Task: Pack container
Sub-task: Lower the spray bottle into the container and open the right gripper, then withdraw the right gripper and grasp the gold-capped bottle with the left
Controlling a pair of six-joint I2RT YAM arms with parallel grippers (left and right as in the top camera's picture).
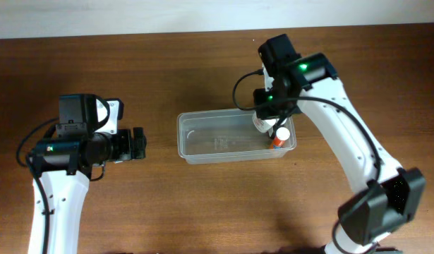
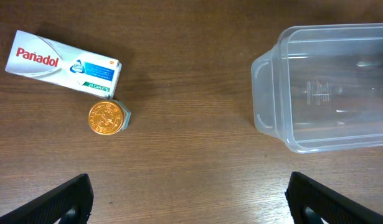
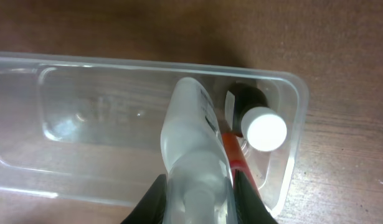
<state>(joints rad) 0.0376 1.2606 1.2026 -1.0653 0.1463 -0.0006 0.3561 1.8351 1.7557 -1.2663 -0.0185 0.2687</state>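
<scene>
The clear plastic container (image 1: 202, 144) sits mid-table; it also shows in the left wrist view (image 2: 272, 93) and the right wrist view (image 3: 116, 112). My right gripper (image 3: 197, 199) is shut on a white bottle (image 3: 194, 143) and holds it over the container's right end (image 1: 262, 121). Inside that end lies a bottle with a white cap (image 3: 266, 129) and an orange body (image 1: 279, 139). My left gripper (image 2: 188, 199) (image 1: 137, 143) is open and empty, left of the container. A white Panadol box (image 2: 63, 61) and a small gold-lidded jar (image 2: 108, 117) lie on the table in the left wrist view.
The brown wooden table (image 1: 202, 204) has a pale wall along its far edge (image 1: 132, 14).
</scene>
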